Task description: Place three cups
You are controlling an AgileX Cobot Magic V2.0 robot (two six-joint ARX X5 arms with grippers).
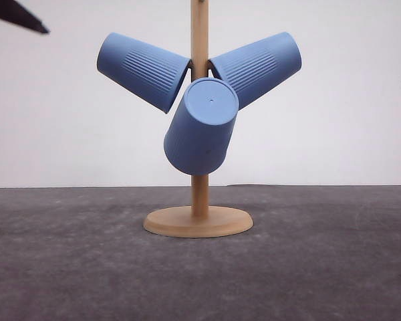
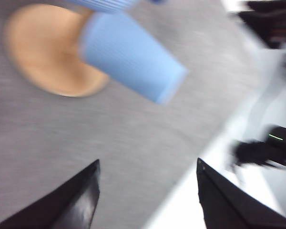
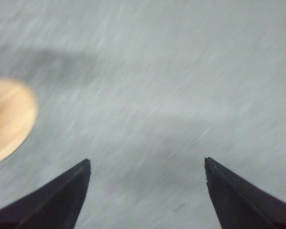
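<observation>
Three light-blue ribbed cups (image 1: 200, 127) hang mouth-inward on the wooden peg stand (image 1: 199, 221), so they stay; left gripper (image 2: 148, 195) and right gripper (image 3: 148, 195), blurred, seem wide open and empty

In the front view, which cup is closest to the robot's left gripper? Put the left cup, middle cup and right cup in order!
From the left gripper, at the front view's top left corner:
1. Left cup, on the left side of the stand.
2. Middle cup, in the center, base toward the camera.
3. Right cup, on the stand's right side.
</observation>
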